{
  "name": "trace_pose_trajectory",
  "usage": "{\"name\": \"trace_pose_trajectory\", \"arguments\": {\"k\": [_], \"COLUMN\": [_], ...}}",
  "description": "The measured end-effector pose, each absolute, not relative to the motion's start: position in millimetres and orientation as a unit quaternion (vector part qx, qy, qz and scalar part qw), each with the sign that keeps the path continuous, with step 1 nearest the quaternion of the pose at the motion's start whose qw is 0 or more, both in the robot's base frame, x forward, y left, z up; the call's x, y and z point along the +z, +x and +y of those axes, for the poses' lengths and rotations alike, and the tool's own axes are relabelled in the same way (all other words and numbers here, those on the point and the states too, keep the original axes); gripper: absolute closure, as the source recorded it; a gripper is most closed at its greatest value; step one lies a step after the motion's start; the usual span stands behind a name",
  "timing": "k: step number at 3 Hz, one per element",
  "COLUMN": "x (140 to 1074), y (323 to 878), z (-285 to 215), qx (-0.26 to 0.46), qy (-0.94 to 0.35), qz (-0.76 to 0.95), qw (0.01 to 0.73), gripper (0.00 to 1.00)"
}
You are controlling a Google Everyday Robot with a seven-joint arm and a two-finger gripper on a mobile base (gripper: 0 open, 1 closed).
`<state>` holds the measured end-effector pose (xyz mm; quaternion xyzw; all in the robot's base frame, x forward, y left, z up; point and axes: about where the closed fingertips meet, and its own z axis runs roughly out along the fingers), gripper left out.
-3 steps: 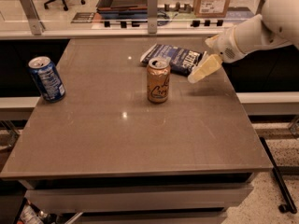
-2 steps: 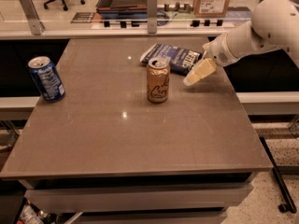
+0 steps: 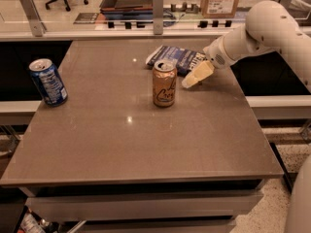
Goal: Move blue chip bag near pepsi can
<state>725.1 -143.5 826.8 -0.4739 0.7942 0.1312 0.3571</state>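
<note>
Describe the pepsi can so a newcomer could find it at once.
On the grey-brown table, look to the left edge: a blue soda can with white markings stands alone. The orange-tan can sits mid-table, near the dark-blue foil bag and the cream gripper.

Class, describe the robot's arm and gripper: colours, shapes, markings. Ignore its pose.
The arm is a smooth white shell of thick rounded segments, with a small grey disc at the wrist; no cables or lettering show. The gripper, beside the crinkly dark-blue foil chip bag, is a cream-yellow tapering wedge.
</note>
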Motion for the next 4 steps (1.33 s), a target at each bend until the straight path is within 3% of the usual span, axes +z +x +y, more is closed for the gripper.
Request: {"name": "trace_pose_trajectory", "arguments": {"k": [1, 2, 4], "x": [835.9, 833.4, 828.7], "y": [736.1, 736.0, 736.7], "z": [-141.9, -139.6, -134.8], "qx": [0.133, 0.135, 0.138], "qy": [-0.469, -0.470, -0.472], "qz": [0.788, 0.788, 0.788], "qw": [0.376, 0.374, 0.371], "gripper": [0.00, 0.17, 0.64]}}
